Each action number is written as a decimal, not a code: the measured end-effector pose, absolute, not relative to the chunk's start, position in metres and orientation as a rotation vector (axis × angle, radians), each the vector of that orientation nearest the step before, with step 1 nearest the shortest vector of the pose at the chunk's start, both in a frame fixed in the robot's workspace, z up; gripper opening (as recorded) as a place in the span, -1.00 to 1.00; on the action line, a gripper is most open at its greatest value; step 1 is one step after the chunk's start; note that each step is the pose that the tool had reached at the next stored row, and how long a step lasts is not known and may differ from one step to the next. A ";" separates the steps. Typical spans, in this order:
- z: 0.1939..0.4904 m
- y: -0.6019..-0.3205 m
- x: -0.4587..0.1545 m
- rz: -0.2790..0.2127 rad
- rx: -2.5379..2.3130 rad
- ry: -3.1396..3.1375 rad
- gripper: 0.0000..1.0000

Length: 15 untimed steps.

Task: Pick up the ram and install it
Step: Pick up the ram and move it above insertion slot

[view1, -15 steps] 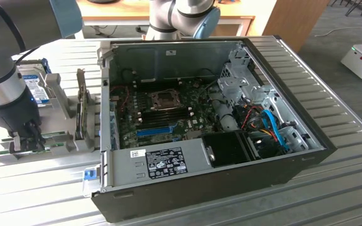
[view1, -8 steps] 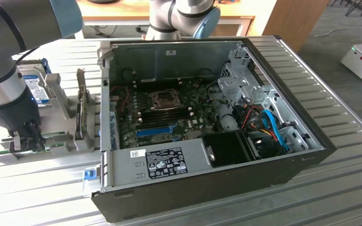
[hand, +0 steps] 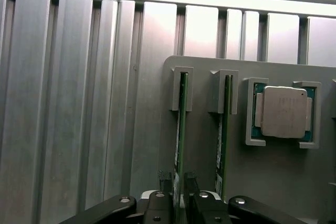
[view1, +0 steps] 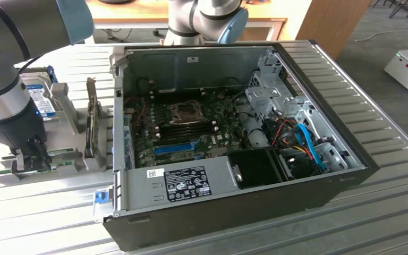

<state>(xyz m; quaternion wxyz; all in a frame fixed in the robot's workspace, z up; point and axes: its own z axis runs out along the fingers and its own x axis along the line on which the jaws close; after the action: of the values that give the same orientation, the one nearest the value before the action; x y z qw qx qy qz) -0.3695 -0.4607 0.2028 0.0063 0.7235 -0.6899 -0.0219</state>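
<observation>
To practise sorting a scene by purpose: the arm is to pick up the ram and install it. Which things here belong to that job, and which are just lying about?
Belonging to the job: the gripper, open astride the ram in its holder; the motherboard in the open computer case.
Just lying about: the second memory stick, the processor chip, the hard drive.

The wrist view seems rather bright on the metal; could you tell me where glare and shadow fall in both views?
Wrist view: strong glare on the ribbed table, while the ram and gripper sit in dimmer light. Exterior view: the table slats shine pale, the computer case interior is shadowed.
</observation>
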 end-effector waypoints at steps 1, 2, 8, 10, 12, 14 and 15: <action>0.202 -0.461 -0.370 -0.069 2.264 -2.159 -0.53; 0.202 -0.461 -0.370 -0.069 2.264 -2.159 -0.53; 0.202 -0.461 -0.368 -0.069 2.264 -2.159 -0.53; 0.202 -0.461 -0.368 -0.069 2.264 -2.159 -0.53; 0.202 -0.461 -0.367 -0.069 2.264 -2.159 -0.53; 0.202 -0.461 -0.367 -0.069 2.264 -2.159 -0.53; 0.201 -0.461 -0.366 -0.068 2.264 -2.159 -0.53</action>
<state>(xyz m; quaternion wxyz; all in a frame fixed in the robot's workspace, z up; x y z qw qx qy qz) -0.3663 -0.4607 0.2015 0.0062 0.7235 -0.6900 -0.0219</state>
